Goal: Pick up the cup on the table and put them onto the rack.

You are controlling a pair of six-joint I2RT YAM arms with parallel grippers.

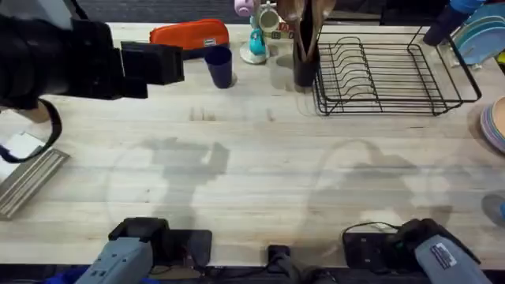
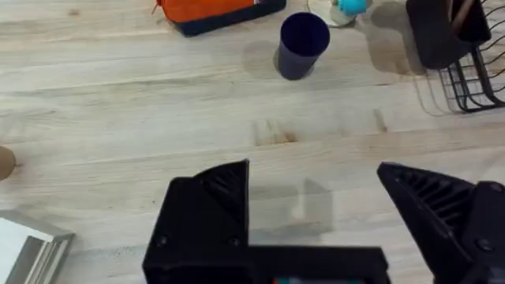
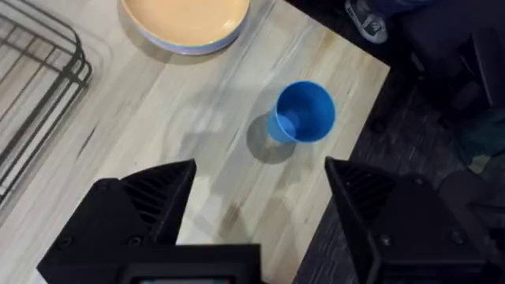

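Observation:
A navy cup (image 1: 220,65) stands upright at the back of the table, left of the black wire rack (image 1: 387,75). My left gripper (image 1: 162,63) hangs high, just left of this cup. In the left wrist view the gripper (image 2: 316,201) is open and empty, with the navy cup (image 2: 302,45) well beyond it and a corner of the rack (image 2: 473,87) off to one side. A brighter blue cup (image 3: 304,114) stands upright near the table's right corner, beyond my open, empty right gripper (image 3: 260,201). The same cup (image 1: 495,208) shows at the overhead view's right edge.
An orange case (image 1: 189,34) lies behind the navy cup. A dark brown utensil holder (image 1: 306,55) stands against the rack's left side, with small mugs (image 1: 256,9) to its left. Stacked plates (image 1: 495,126) sit at the right edge, near the blue cup. A grey flat object (image 1: 28,181) lies at the left.

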